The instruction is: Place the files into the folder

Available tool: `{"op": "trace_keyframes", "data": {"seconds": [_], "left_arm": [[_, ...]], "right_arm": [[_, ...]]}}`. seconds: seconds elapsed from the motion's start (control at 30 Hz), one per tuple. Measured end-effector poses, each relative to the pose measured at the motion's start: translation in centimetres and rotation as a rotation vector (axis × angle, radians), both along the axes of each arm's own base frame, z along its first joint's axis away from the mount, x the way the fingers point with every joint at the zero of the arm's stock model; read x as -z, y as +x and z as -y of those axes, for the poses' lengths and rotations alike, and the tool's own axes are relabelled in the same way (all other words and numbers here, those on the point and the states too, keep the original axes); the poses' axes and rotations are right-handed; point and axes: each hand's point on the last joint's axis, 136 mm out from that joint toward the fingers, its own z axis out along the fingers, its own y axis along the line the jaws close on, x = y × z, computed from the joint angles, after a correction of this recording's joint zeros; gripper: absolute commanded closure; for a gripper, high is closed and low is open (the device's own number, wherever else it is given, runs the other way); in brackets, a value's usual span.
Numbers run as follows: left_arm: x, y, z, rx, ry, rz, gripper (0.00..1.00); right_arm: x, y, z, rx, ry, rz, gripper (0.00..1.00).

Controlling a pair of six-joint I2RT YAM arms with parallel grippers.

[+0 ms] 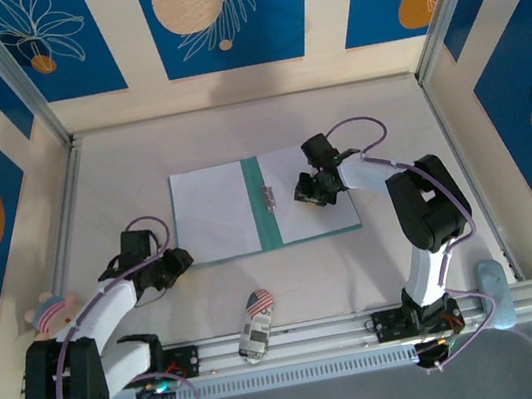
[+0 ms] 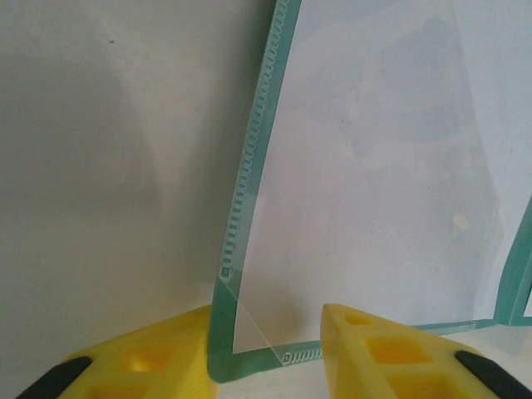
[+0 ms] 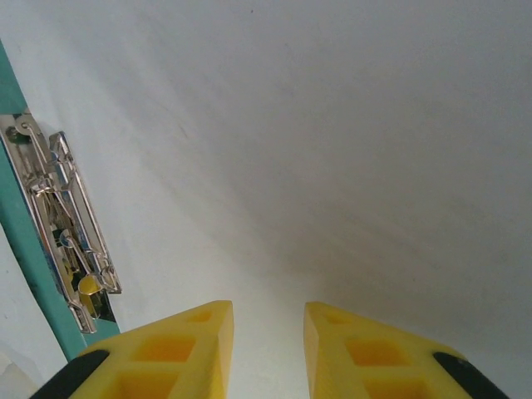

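- White table (image 1: 118, 162), blue flower panels all round.
- Folder (image 1: 258, 201) lies open mid-table, a white sheet (image 1: 324, 216) on its right leaf.
- My left pincer (image 2: 266, 320) is spread, and the folder's near-left corner sits between the fingers.
- My right pincer (image 3: 268, 312) is slightly spread over that sheet, pinching nothing, just right of the metal clip (image 3: 66, 224).

Top cam: fixed, high behind the arm bases (image 1: 407, 321), looks down on the whole table (image 1: 120, 172), far edge at top. Left wrist cam: very close, low, facing the folder (image 2: 241, 184) at its near left corner. Right wrist cam: close over the paper (image 3: 349, 125) beside the clip (image 3: 66, 224). All three share the folder.
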Motion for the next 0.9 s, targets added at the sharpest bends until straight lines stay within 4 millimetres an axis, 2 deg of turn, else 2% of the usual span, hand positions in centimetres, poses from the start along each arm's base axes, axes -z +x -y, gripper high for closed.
{"op": "trace_keyframes", "data": {"seconds": [0.2, 0.27, 0.33, 0.5, 0.7, 0.77, 0.9], "left_arm": [[-0.8, 0.7, 0.2, -0.003, -0.030, 0.043, 0.82], [-1.5, 0.9, 0.3, -0.001, -0.040, 0.073, 0.89], [-2.5, 1.4, 0.5, 0.004, -0.054, 0.122, 1.00], [-5.2, 2.5, 1.4, 0.037, -0.107, 0.256, 1.00], [-8.3, 2.5, 1.4, 0.079, -0.080, 0.357, 1.00], [-10.1, 2.8, 1.1, 0.086, -0.050, 0.391, 1.00], [-14.9, 3.6, 0.4, 0.104, 0.025, 0.476, 1.00]], "right_arm": [[0.0, 0.0, 0.0, -0.002, 0.002, -0.001, 0.71], [0.0, 0.0, -0.1, -0.002, 0.003, 0.000, 0.71], [-0.1, 0.1, -0.1, -0.002, 0.007, 0.009, 0.71], [-0.7, -0.6, 0.1, -0.004, 0.027, 0.049, 0.71], [-3.9, -1.0, 0.2, -0.023, 0.066, 0.171, 0.70], [-5.0, -1.1, 0.2, -0.029, 0.077, 0.215, 0.70], [-6.5, -1.3, 0.5, -0.027, 0.092, 0.281, 0.70]]}}
